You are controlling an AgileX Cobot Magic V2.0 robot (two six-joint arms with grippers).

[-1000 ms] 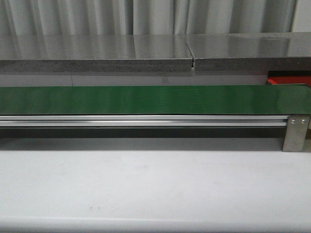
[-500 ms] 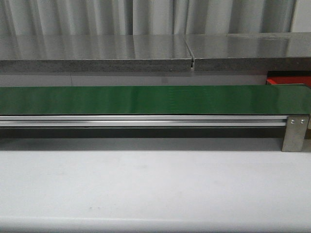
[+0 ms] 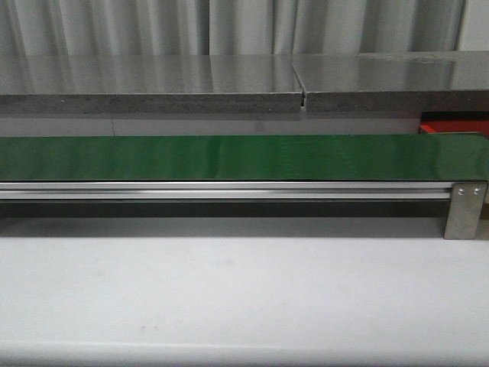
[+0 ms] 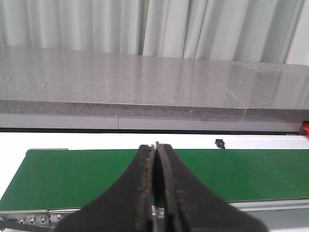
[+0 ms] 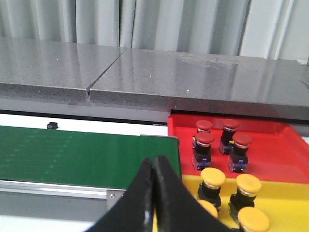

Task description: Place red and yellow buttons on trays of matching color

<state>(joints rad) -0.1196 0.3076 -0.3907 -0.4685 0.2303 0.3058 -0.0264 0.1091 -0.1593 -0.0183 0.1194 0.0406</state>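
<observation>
In the right wrist view several red buttons [image 5: 204,140] stand on the red tray [image 5: 275,157], and several yellow buttons [image 5: 213,178] stand on the yellow tray [image 5: 285,193] beside it. My right gripper [image 5: 155,162] is shut and empty, over the end of the green belt [image 5: 82,157] next to the trays. My left gripper [image 4: 155,147] is shut and empty over the green belt [image 4: 72,176]. In the front view the green belt [image 3: 229,157] carries no button, and a corner of the red tray [image 3: 452,125] shows at the far right. Neither gripper shows in the front view.
A grey stone ledge [image 3: 153,84] runs behind the belt with a curtain behind it. An aluminium rail [image 3: 221,191] and an end bracket [image 3: 464,210] edge the belt's front. A white tabletop [image 3: 229,290] lies in front. A small black block [image 4: 219,143] sits behind the belt.
</observation>
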